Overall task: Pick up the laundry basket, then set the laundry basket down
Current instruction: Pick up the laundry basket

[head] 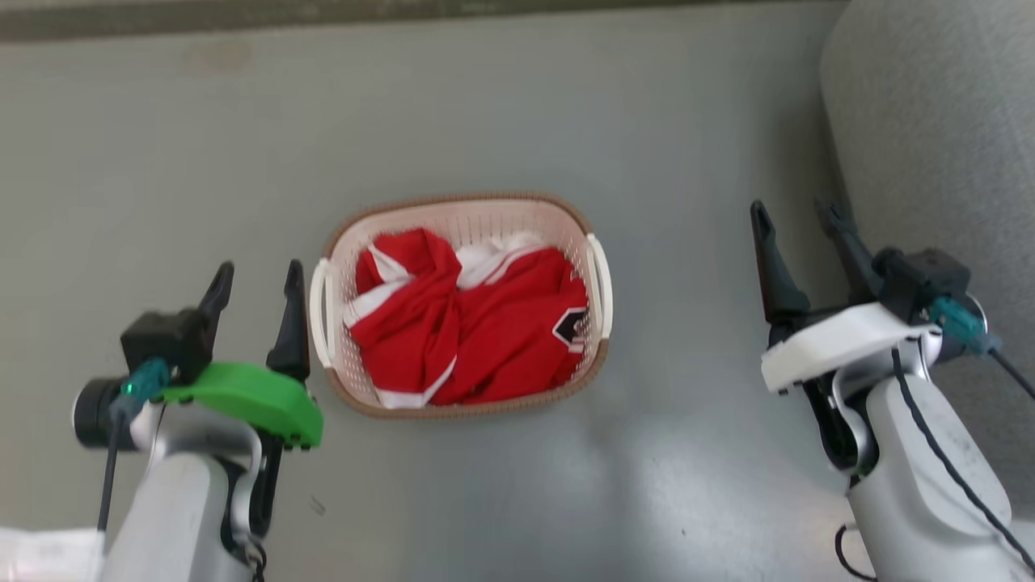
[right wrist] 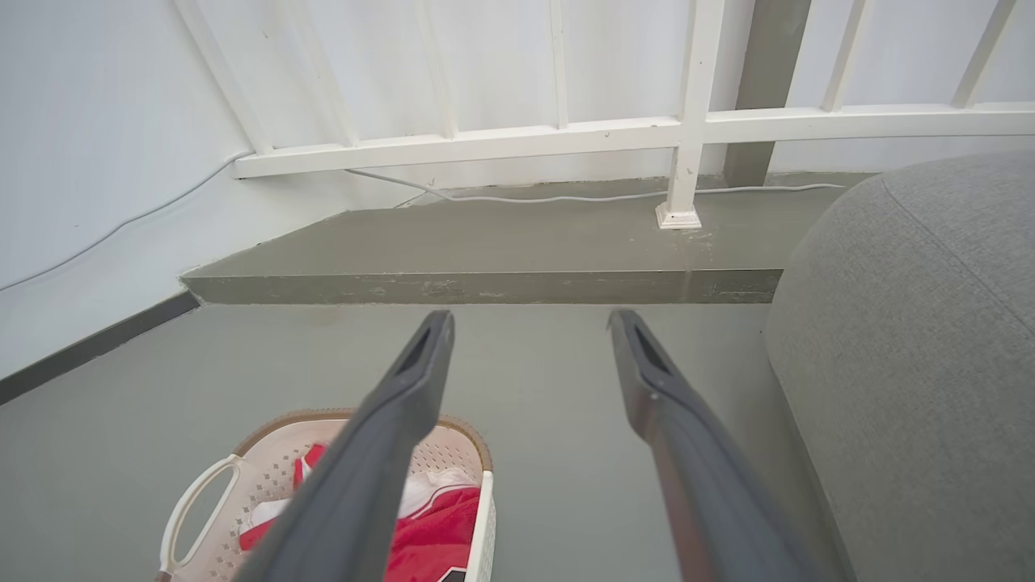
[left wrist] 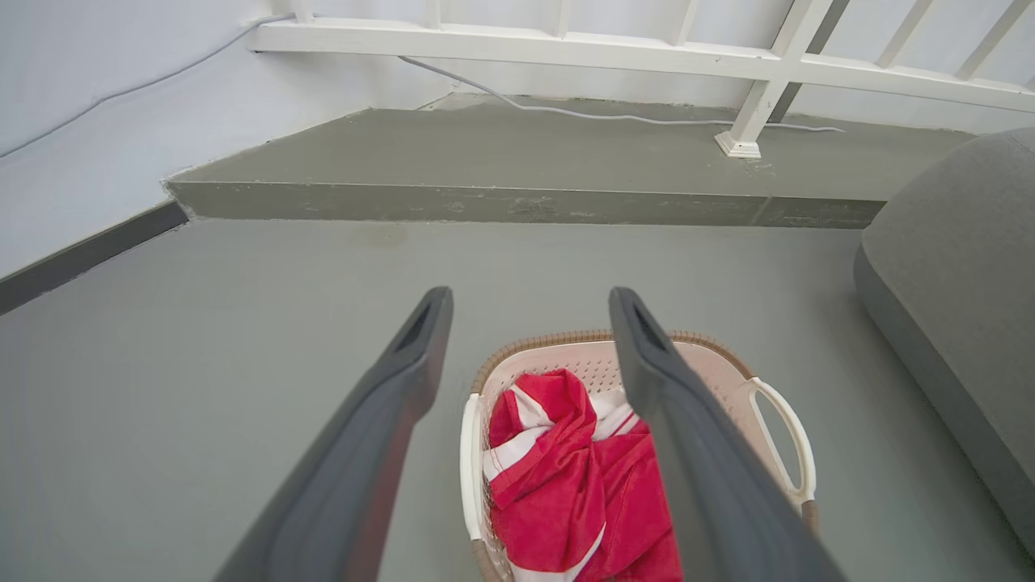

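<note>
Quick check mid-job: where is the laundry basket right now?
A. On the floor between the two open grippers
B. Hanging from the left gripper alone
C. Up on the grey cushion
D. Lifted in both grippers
A: the laundry basket sits on the grey floor, with the left gripper and right gripper on either side of it, both open and empty.

You've got 1 laundry basket [head: 462, 199] w/ 2 loop handles [head: 320, 311], 1 red-and-white garment [head: 485, 331], 1 left gripper [head: 260, 271], 1 right gripper [head: 792, 208], 2 fingers [head: 289, 323] ea., 1 grey sofa [head: 930, 121], 1 white railing [left wrist: 566, 48]
</note>
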